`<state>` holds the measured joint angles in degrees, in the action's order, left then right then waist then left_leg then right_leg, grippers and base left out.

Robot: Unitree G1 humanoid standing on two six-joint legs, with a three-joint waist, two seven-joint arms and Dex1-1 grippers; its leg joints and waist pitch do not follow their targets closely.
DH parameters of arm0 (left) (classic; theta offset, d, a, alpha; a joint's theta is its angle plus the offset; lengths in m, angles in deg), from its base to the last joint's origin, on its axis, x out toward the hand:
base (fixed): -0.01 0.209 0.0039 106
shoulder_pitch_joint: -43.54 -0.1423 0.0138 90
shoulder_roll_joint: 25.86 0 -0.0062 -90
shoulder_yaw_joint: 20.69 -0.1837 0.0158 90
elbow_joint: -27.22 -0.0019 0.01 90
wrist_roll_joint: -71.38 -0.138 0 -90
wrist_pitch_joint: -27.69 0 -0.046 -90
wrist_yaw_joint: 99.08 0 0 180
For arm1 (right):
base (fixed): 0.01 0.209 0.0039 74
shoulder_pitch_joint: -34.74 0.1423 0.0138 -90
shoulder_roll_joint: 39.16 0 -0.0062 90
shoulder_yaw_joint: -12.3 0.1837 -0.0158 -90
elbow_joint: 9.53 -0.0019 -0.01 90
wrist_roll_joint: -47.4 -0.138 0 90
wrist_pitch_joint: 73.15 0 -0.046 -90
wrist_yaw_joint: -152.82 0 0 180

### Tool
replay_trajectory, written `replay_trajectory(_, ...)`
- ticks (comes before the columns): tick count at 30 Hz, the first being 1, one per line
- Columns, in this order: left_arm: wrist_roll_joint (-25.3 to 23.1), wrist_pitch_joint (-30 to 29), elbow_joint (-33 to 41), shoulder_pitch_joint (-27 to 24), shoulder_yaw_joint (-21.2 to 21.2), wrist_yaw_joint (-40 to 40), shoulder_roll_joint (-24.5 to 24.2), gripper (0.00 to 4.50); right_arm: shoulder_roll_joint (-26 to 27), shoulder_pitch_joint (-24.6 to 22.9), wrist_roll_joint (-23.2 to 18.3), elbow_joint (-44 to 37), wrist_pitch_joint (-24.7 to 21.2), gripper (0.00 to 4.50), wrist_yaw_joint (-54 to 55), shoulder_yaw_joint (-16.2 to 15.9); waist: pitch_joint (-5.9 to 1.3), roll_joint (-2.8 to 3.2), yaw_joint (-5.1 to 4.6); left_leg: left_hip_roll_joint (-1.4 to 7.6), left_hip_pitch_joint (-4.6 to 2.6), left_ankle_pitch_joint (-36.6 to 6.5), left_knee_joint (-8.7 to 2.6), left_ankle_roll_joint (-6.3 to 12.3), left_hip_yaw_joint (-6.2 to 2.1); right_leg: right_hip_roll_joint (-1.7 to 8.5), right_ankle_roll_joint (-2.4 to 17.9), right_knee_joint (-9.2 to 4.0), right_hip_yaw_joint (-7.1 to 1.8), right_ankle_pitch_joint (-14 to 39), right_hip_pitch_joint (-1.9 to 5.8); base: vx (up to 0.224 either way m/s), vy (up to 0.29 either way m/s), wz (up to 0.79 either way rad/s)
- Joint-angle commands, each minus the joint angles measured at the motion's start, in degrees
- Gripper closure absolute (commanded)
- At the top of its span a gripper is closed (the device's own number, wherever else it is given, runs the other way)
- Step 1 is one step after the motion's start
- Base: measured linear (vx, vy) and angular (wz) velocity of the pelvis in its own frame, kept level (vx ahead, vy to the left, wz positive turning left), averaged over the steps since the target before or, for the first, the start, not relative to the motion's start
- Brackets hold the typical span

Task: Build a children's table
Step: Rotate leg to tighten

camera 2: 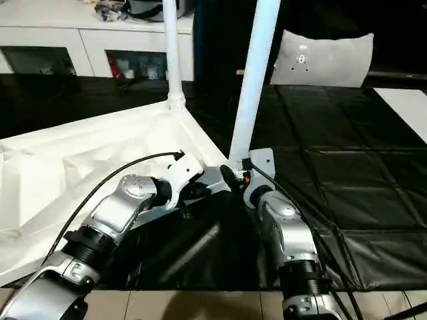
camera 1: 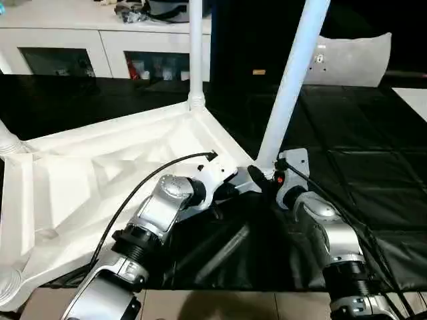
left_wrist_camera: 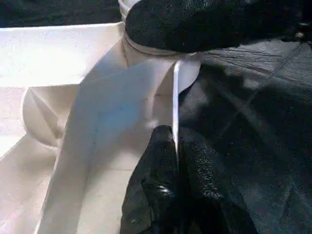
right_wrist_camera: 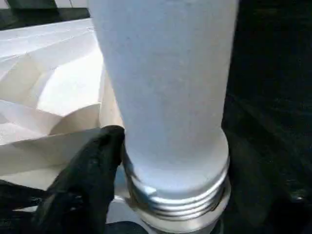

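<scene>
The white table top [camera 1: 100, 167] lies upside down on a black mat, ribs facing up. A white leg [camera 1: 195, 53] stands upright in the far corner socket. At the near right corner, a second leg [camera 1: 293, 73] leans to the right with its threaded end [right_wrist_camera: 175, 200] at the socket. My right gripper [camera 1: 267, 177] is shut on this leg's base, with one black finger [right_wrist_camera: 83, 180] against its side. My left gripper [left_wrist_camera: 176, 151] is shut on the top's thin rim [left_wrist_camera: 174, 97], just beside that corner. Two more leg ends [camera 1: 8, 143] show at the left edge.
A white cabinet [camera 1: 100, 47] with glass doors stands at the back, with clutter on top of it. A white cushion-like piece [camera 1: 353, 60] sits at the back right. The black mat [camera 1: 360, 153] spreads to the right, with light floor at its near edge.
</scene>
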<state>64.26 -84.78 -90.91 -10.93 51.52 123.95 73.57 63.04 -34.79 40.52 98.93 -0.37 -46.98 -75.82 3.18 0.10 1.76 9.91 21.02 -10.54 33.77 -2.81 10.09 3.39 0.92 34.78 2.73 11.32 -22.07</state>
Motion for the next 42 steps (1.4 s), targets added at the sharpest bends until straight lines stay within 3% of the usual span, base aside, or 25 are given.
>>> replay_trajectory(1,-0.61,0.98,2.03,1.86,-0.72,-0.77,0.34,4.5,2.18,-1.66,-0.99,-0.45,-0.97,0.86,-5.09,-5.07,-3.4,0.16,0.17,3.09,-0.45,-11.82,-4.13,1.96,-1.27,4.74,11.25,-4.9,-2.79,11.82,2.17,0.0,0.0,0.0)
replay_trajectory(9,-0.42,4.66,1.86,0.17,-2.18,4.86,-4.77,4.5,-5.37,-4.51,-3.19,-5.44,3.38,0.23,-14.43,-4.56,-3.41,0.04,0.1,3.09,-0.21,-12.35,-4.04,2.6,-1.2,4.76,11.79,-4.91,-2.79,11.76,2.52,0.0,0.0,0.0)
replay_trajectory(11,0.14,8.38,1.65,-0.89,-2.85,9.99,-8.17,4.5,-10.56,-5.18,-4.12,-7.6,5.35,0.06,-20.91,-4.17,-3.59,-0.11,0.09,3.06,0.02,-10.94,-3.88,3.4,-1.19,4.78,11.91,-4.64,-2.76,9.87,2.74,0.0,0.0,0.0)
replay_trajectory(14,1.62,11.75,2.77,-1.86,-3.83,16.29,-10.82,4.5,-13.98,-4.7,-3.54,-7.82,7.43,0.06,-24.74,-4.05,-3.49,-0.29,0.4,3.24,-0.29,-10.47,-3.8,4.05,-1.08,4.85,12.54,-4.66,-2.74,9.97,2.35,0.0,0.0,0.0)
replay_trajectory(16,2.45,13.36,3.91,-2.45,-4.81,20.03,-12.54,4.5,-16.57,-4.64,-3.47,-8.09,7.85,0.06,-29.6,-5.32,-3.51,-0.17,0.55,3.4,-0.28,-10.4,-3.85,4.09,-1.12,4.8,12.96,-4.37,-2.74,9.48,2.48,0.0,0.0,0.0)
replay_trajectory(18,2.87,14.94,4.3,-2.67,-5.45,22.21,-13.46,4.5,-18.38,-4.5,-3.32,-7.84,8.48,0.06,-32.95,-6.41,-3.38,-0.19,0.78,3.47,-0.73,-11.42,-3.77,4.14,-0.83,4.71,13.42,-4.54,-2.83,9.8,1.98,0.0,0.0,0.0)
replay_trajectory(21,3.09,17.42,5.28,-3.07,-7.34,26.74,-15.76,4.5,-21.26,-3.22,-3.78,-6.63,8.88,0.06,-38.92,-8.85,-3.4,-0.27,1.33,3.55,-0.57,-11.28,-3.88,4.04,-1.01,4.94,13.2,-4.37,-2.76,10.62,2.24,0.0,0.0,0.0)
replay_trajectory(23,3.17,18.89,5.39,-3.08,-8.15,28.86,-16.68,4.5,-22.61,-2.32,-3.76,-5.47,9.17,0.06,-42.56,-10.51,-3.41,-0.66,1.55,3.56,-0.68,-11.03,-3.79,3.97,-0.81,4.93,13.35,-4.38,-2.82,10.68,2.13,0.0,0.0,0.0)
replay_trajectory(26,3.05,20.68,5.03,-2.93,-8.49,30.5,-17.35,4.5,-23.56,-1.52,-3.56,-4.4,9.59,0.06,-45.77,-12.23,-3.35,-0.46,1.69,3.6,-0.66,-11.03,-3.81,3.8,-0.84,4.95,13.43,-4.3,-2.79,10.93,2.12,0.0,0.0,0.0)
replay_trajectory(27,2.96,21.22,4.83,-2.8,-8.6,30.86,-17.53,4.5,-23.72,-1.28,-3.55,-4.05,9.4,0.22,-46.6,-12.61,-3.37,-0.87,1.69,3.6,-0.68,-11.06,-3.78,3.83,-0.76,4.92,13.35,-4.31,-2.8,10.98,2.13,0.0,0.0,0.0)
replay_trajectory(29,2.65,22.02,4.5,-2.51,-8.93,31.54,-17.92,4.5,-23.8,-0.67,-3.33,-3.1,9.27,0.41,-47.78,-13.16,-3.46,-0.79,1.78,3.55,-0.51,-10.11,-3.74,3.91,-0.87,5.0,13.33,-4.08,-2.74,10.57,2.25,0.0,0.0,0.0)
replay_trajectory(30,2.6,22.24,4.4,-2.39,-9.01,31.87,-18.07,4.5,-23.93,-0.35,-3.32,-2.69,8.89,0.5,-48.43,-13.49,-3.45,-1.04,1.76,3.59,-0.55,-10.15,-3.75,3.89,-0.85,4.98,13.29,-4.12,-2.7,10.71,2.21,0.0,0.0,0.0)
replay_trajectory(42,3.2,23.12,5.01,-3.04,-9.24,33.76,-19.08,4.5,-24.68,0.51,-4.97,-1.63,7.82,1.51,-52.34,-14.31,-3.58,-1.07,1.89,3.53,-0.53,-9.38,-3.59,3.91,-0.82,4.91,13.52,-3.86,-2.63,10.01,2.28,0.0,0.0,0.0)
